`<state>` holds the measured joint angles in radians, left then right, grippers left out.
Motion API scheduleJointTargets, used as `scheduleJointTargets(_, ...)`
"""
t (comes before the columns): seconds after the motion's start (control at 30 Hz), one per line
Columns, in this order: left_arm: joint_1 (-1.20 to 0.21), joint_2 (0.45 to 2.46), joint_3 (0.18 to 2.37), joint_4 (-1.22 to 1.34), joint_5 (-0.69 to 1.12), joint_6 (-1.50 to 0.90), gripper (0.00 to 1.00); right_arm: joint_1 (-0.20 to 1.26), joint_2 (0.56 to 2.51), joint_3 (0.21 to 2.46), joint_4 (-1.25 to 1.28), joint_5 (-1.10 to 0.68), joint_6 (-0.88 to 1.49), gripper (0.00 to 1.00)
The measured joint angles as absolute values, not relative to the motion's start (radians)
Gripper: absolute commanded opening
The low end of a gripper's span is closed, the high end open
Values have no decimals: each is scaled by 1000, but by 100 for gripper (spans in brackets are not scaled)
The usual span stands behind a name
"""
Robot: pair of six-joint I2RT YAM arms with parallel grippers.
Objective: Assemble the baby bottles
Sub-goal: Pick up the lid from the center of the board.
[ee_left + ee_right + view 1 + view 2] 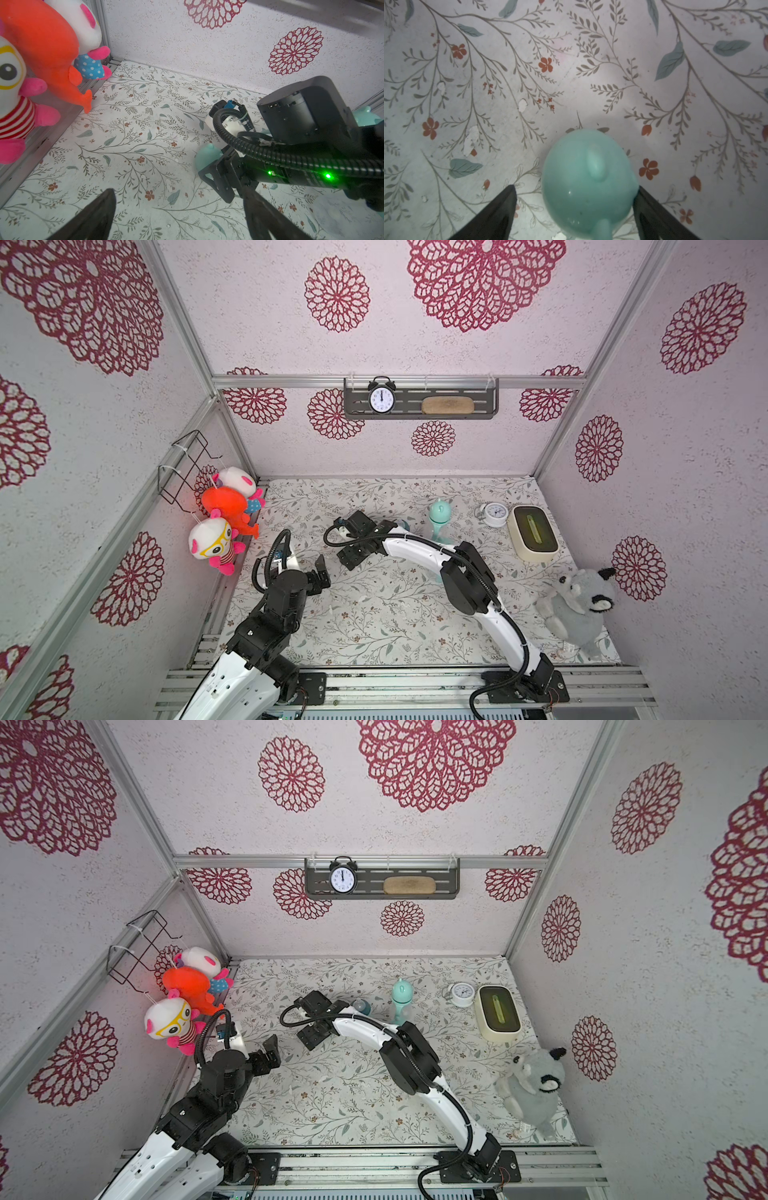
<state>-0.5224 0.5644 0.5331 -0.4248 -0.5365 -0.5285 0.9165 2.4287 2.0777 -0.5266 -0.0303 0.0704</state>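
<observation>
In both top views one capped baby bottle [439,516] [402,996] stands upright at the back middle of the table. Left of it, a second bottle with a dark teal collar [404,525] [361,1006] peeks out behind the right arm. My right gripper [351,556] [576,187] points down with its jaws open around a loose mint domed cap [589,182] [207,158]. One finger touches the cap and a gap shows on the other side. The top views hide this cap. My left gripper [323,572] [178,189] hovers open and empty near the left wall.
A white alarm clock [493,513] and a cream box [534,535] sit at the back right. A grey plush [577,610] leans at the right wall. Plush toys [224,522] hang on the left wall, close to my left arm.
</observation>
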Motion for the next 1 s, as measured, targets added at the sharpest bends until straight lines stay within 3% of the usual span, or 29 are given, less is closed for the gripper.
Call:
scheduleJointTargets(0.37,-521,555,526,-432,-537,-529,98,915,2460,2075,-482,-20,81,85)
scheduleJointTargets(0.73,-519,553,526,-432,-537,-529,98,915,2461,2056,-432,6,91,73)
scheduleJointTargets(1.0,-518,534,524,-436,-545,-529,98,917,2454,2021,-364,7,90,72)
